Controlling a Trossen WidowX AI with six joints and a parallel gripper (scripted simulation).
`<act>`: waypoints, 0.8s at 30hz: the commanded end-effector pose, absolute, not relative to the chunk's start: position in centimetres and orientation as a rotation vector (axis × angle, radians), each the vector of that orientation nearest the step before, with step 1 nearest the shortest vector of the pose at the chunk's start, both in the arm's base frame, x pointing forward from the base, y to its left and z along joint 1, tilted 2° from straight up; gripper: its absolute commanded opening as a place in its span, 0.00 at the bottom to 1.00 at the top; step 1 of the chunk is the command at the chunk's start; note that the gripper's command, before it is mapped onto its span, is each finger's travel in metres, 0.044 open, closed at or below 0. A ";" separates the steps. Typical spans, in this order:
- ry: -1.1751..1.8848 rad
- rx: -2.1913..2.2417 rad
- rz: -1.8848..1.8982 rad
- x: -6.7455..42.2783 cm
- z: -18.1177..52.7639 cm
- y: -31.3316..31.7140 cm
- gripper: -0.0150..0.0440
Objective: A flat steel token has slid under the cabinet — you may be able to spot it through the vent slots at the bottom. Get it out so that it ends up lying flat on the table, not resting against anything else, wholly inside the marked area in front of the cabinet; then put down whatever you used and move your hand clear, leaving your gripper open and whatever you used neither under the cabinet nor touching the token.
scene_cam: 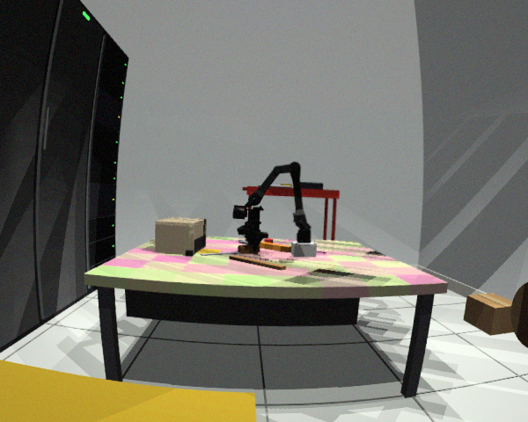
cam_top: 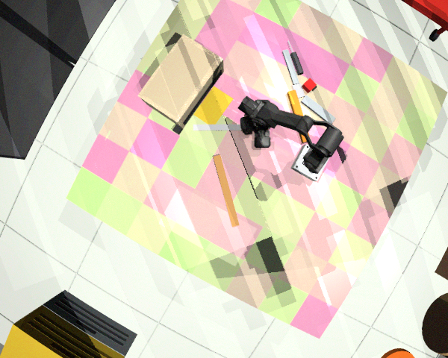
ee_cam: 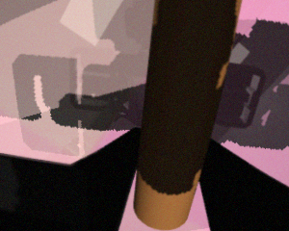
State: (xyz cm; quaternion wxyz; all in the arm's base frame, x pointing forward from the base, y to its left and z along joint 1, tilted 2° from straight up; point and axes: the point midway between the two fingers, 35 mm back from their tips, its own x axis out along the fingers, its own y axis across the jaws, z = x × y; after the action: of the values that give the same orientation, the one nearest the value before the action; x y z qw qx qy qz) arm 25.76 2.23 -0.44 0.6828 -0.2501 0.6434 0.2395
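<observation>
Wrist view shows the tool (ee_cam: 175,159) clamped on an orange rod (ee_cam: 183,96) above the table (ee_cam: 279,29).

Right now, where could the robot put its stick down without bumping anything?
Free: the wide stretch between the cabinet, the long orange stick and the table edge, and the stretch past the base plate. Crowded: behind the arm, with grey bars, a black rod, a red block and an orange bar. The hand holds the grey stick.
</observation>
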 end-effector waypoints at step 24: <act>1.438 -0.559 0.540 25.6 -0.3 5.1 0.25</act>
State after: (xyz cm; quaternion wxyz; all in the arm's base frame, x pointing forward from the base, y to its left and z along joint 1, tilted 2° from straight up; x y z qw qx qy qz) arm 25.72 4.64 -0.39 0.6832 -0.2497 0.6427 0.2404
